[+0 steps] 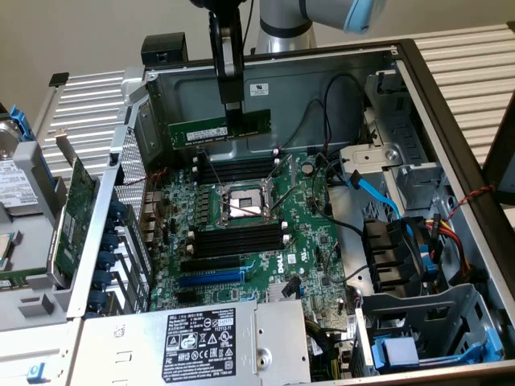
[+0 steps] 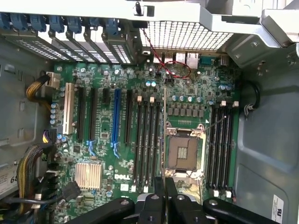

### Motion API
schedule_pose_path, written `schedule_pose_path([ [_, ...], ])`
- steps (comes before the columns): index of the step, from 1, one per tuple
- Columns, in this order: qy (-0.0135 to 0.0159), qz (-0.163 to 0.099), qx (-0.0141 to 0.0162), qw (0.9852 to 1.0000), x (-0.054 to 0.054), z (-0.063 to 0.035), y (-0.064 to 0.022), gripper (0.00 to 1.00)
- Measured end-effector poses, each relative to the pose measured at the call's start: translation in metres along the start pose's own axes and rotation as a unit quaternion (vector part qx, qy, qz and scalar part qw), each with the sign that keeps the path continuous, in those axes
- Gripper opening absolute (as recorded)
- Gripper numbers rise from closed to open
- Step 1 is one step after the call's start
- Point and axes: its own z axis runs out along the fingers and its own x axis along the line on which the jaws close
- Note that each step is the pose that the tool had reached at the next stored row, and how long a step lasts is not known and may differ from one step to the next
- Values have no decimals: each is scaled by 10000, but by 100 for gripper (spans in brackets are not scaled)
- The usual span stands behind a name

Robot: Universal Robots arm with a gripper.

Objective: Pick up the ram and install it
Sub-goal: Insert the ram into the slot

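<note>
The ram [image 1: 208, 130], a long dark-green stick with a pale label, hangs level in the air inside the open computer case. My gripper [image 1: 232, 112] is shut on its top edge, right of the stick's middle. It hovers above the gap between the near bank of black memory slots [image 1: 237, 170] and the CPU socket [image 1: 241, 205]. In the wrist view the ram [image 2: 164, 130] appears edge-on as a thin line running out from my fingertips [image 2: 160, 189]. That line lies between a bank of memory slots [image 2: 145, 140] and the CPU socket [image 2: 184, 151]. Another slot bank [image 2: 222, 144] sits past the socket.
A second slot bank [image 1: 237, 239] lies on the far side of the socket. A wide green expansion card [image 1: 76, 209] stands outside the case at the exterior view's left. The power supply [image 1: 201, 342] is at the front. Cables and a drive cage [image 1: 426, 322] fill the exterior view's right.
</note>
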Motion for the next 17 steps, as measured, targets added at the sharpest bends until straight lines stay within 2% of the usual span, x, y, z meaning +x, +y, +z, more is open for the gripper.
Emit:
schedule_pose_path([
  [3,-24,-2,-90,10000,22,5,-5,13],
  [7,-27,-3,-136,9999,27,18,-13,13],
  [9,-19,13,-139,9999,27,31,-13,13],
  [13,36,171,-143,9997,27,41,-13,13],
  [17,64,217,-147,9996,26,43,-13,13],
])
